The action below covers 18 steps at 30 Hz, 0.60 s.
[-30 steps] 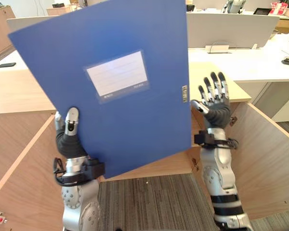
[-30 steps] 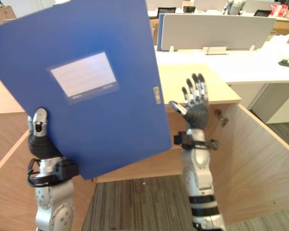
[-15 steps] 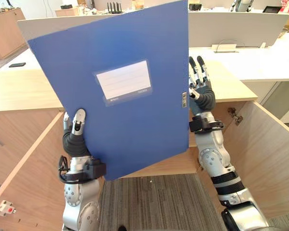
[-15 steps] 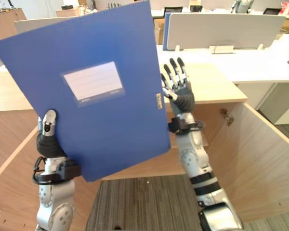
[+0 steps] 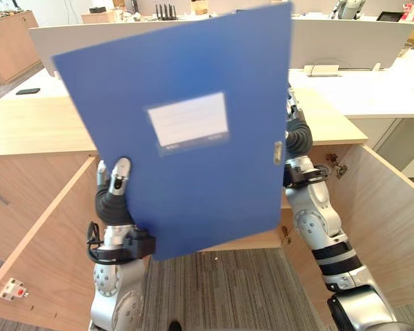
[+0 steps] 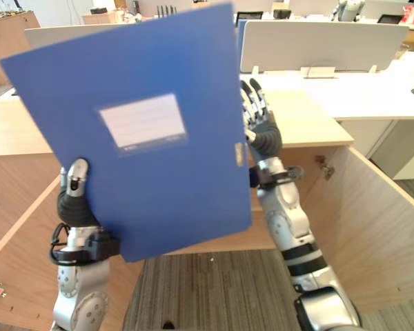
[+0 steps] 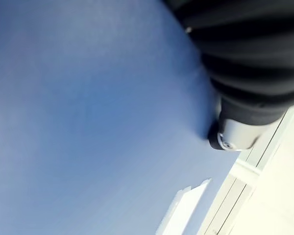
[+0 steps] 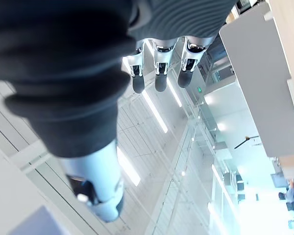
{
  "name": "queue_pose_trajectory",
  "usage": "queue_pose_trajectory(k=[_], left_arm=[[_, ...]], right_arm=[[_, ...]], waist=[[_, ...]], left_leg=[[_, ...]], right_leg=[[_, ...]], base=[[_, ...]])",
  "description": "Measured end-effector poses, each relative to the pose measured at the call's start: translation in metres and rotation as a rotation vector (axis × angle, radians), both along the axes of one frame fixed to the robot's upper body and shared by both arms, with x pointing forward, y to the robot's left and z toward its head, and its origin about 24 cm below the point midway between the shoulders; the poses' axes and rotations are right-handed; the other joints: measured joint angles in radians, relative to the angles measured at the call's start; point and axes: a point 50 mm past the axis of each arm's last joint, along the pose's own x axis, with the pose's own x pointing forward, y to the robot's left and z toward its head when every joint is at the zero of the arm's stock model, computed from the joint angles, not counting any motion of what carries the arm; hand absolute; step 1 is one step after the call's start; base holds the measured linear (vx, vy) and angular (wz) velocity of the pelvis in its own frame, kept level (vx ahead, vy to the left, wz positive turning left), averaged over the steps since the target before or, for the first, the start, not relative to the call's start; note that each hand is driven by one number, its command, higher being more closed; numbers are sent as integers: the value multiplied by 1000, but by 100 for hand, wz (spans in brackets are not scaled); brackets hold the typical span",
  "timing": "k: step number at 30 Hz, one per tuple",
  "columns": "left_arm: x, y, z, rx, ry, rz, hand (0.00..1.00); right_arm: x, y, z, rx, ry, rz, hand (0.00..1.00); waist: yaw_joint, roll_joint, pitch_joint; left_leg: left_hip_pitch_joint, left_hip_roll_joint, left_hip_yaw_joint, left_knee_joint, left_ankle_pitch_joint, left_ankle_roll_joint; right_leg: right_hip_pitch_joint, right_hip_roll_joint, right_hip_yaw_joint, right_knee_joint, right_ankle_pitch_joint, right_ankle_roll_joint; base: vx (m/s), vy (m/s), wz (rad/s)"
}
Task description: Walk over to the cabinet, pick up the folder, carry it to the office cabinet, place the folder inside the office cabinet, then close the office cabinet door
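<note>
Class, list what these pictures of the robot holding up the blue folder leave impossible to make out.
1. Inside of the office cabinet: in both eye views the folder covers most of it.
2. Writing on the folder's label: blurred in both eye views.
3. Whether the right hand touches the folder's edge: the folder overlaps it in the left eye view.

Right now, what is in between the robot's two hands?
The big flat blue folder with a white label, in both eye views. The left hand pinches its lower corner; the open right hand stands by its other edge.
</note>
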Motion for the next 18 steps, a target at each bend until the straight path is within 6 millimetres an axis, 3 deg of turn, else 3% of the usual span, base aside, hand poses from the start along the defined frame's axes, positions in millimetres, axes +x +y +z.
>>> queue_pose_trajectory(k=[5, 8, 13, 18], left_arm=[[2, 14, -2, 52, 5, 98, 100], [1, 25, -2, 52, 5, 181, 100], [0, 34, -1, 65, 5, 259, 100], [-1, 36, 0, 95, 5, 313, 100]], right_arm=[[-8, -39, -8, -41, 14, -252, 0], [-13, -49, -3, -45, -13, -329, 0], [-20, -40, 3, -80, -69, -350, 0], [-25, -24, -5, -152, -73, -356, 0]], waist=[[-6, 5, -3], [-15, 9, -6], [-15, 8, -6], [-14, 8, -7]], left_leg=[[-2, -1, 0, 0, 1, 1], [-9, 1, 1, 0, 1, 1], [-10, 1, 2, 1, 1, 0], [-10, 1, 3, 0, 1, 0]], right_leg=[[0, -1, 0, -6, 6, 2], [0, 3, 0, -24, 17, 2], [1, 4, 1, -32, 23, 6], [1, 3, 1, -32, 23, 5]], base=[[0, 0, 0], [0, 0, 0], [0, 0, 0], [0, 0, 0]])
